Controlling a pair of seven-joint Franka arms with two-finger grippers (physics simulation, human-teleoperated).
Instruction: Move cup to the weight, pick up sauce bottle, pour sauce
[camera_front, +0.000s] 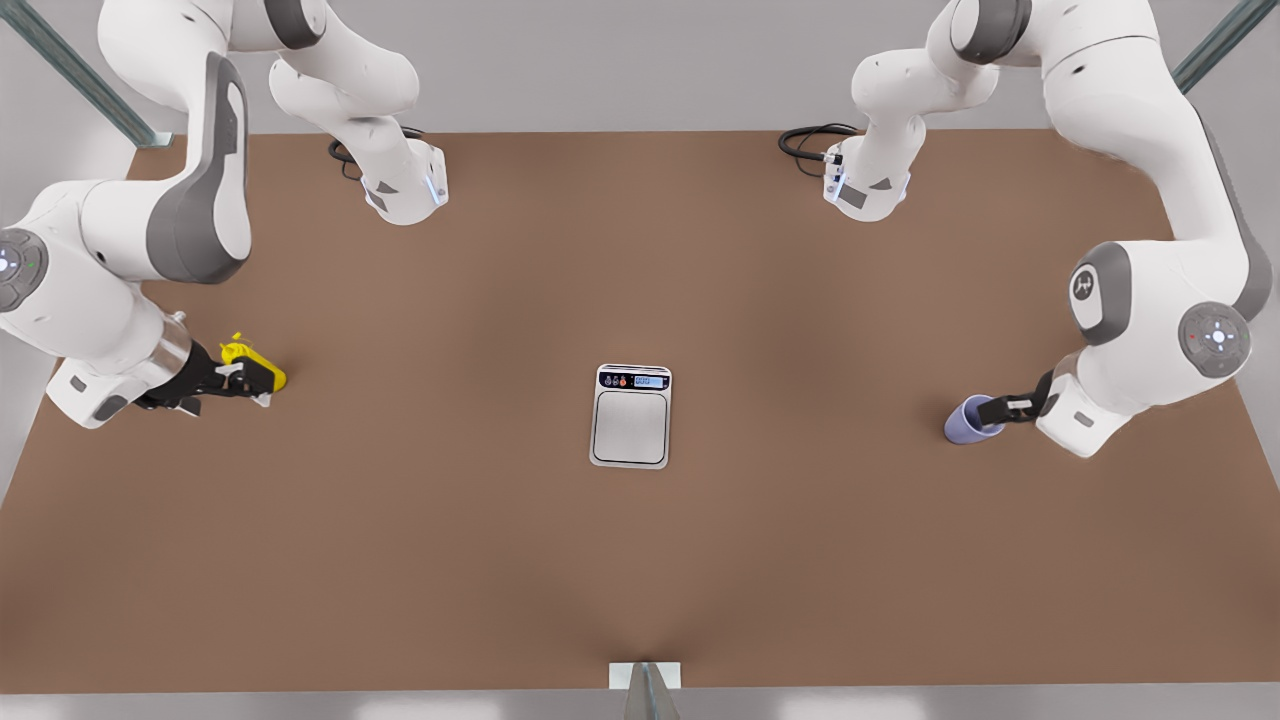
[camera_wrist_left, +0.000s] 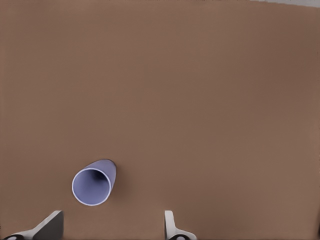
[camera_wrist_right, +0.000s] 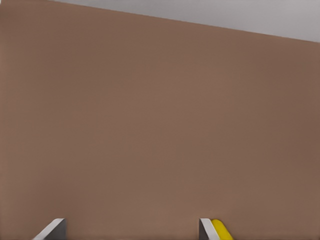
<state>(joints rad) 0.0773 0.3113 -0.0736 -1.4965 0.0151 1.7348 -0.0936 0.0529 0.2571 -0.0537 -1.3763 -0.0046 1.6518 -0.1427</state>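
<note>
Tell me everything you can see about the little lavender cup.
The small lavender-blue tapered cup is plain, handleless and looks empty, with a smooth matte surface. It stands upright on the brown table, open mouth up, near the front view's right, well apart from the silver-grey scale. The left claw hangs over it with fingers spread; contact cannot be made out.

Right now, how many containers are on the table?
2: the cup at the front view's right by the left gripper, and the sauce bottle at its left by the right gripper.
</note>
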